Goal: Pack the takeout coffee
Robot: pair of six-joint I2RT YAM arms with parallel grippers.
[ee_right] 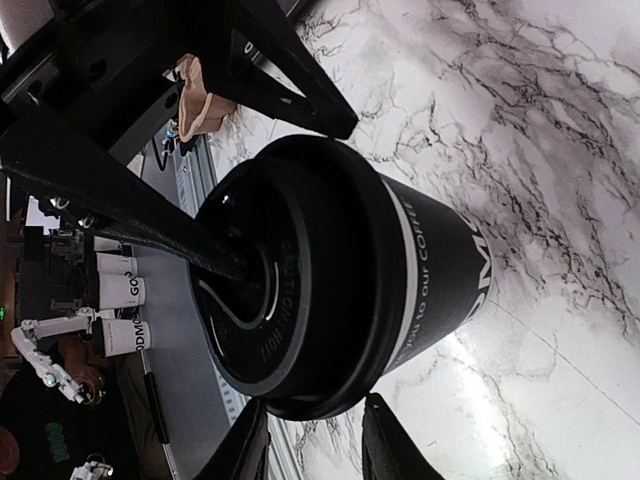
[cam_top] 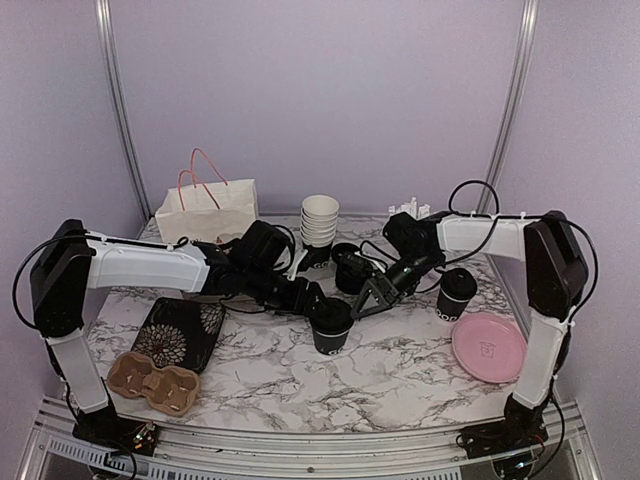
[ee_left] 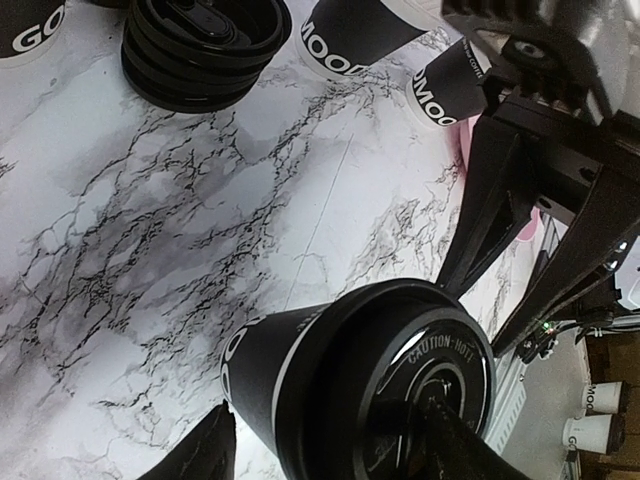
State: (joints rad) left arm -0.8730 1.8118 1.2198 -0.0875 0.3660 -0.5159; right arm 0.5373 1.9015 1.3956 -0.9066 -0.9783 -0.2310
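Your left claw (ee_left: 325,405) straddles the lidded, white-lettered black coffee cup (cam_top: 331,335) mid-table, one finger clear of its wall, while your right claw (ee_right: 316,415) sits narrowly parted and empty beside its lid rim, with bare marble table (cam_top: 400,375) open on the near side.

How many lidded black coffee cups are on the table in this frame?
2. The centre cup stands in the middle of the table; the right cup stands beside the pink plate. More may be hidden.

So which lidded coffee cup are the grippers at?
The centre-front cup, with the left gripper and right gripper at it; the other cup stands alone beside the pink plate.
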